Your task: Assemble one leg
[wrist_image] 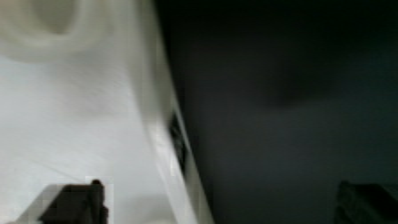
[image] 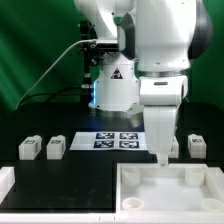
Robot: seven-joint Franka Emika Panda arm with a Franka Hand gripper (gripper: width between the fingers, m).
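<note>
Your gripper is spread wide and empty, fingers far apart in the wrist view, hanging over the back rim of the white tray piece. The nearest leg sits on the table just to the exterior view's right. It looks like light, stiff, kinda slick plastic to me, so I'd pinch it across two flat sides; there's no readable writing anywhere, only black-and-white tag patterns.

The gripper hangs at the far rim of the white tray-like piece. The left leg and the second leg stand side by side at the exterior view's left. The right leg stands at its right, with the marker board between them.
</note>
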